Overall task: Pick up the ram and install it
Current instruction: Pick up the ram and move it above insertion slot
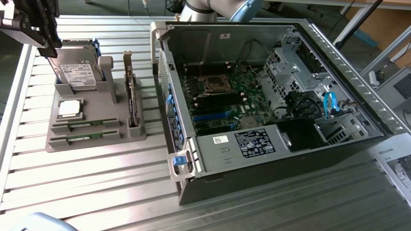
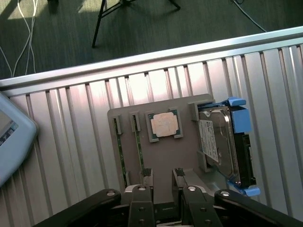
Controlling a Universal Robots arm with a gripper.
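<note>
Slatted table (image 1: 96,183): grey holder (image 1: 90,139), computer case (image 1: 212,36)

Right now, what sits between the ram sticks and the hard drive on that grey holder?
A square chip lies flat there, between the ram and the hard drive, as the wrist view shows.

Bright light pours over the slatted table (image 1: 96,178), glare whitening it toward the exterior view's left edge, computer case (image 1: 218,38) interior dim and shadowed, sunlit patches on the dark floor (image 2: 189,33)
</note>
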